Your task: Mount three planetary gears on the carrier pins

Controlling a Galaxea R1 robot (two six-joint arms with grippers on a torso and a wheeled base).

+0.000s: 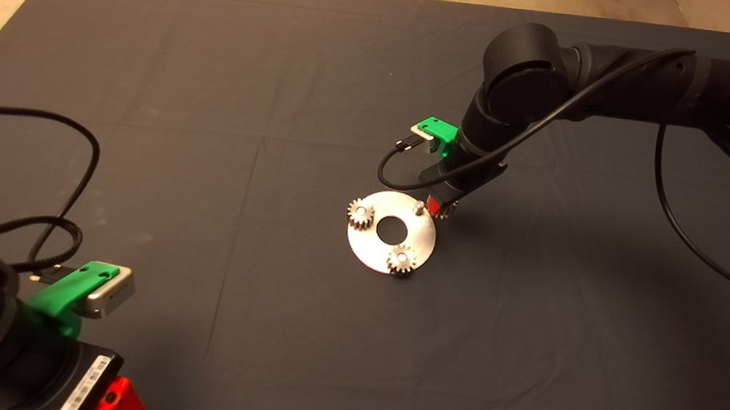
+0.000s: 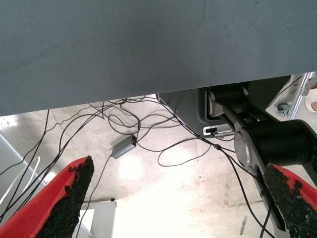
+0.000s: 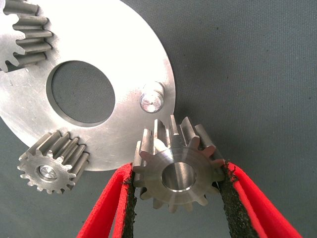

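Left gripper (image 1: 111,401): parked at lower left of my head view, fingers (image 2: 67,198) spread with nothing between them.
Right gripper (image 3: 176,198): I see it clenched on third gear (image 3: 176,171), just beside the disc's (image 1: 374,249) right rim.
Bare pin (image 1: 417,205): upper right of disc.
Seated gears (image 1: 360,212) (image 1: 402,259): on the other two pins.

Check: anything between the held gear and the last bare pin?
Nothing visible. The right tool grips the third gear just off the disc edge, beside the bare pin. The two seated gears sit on the other pins, off that path. The left tool is parked.
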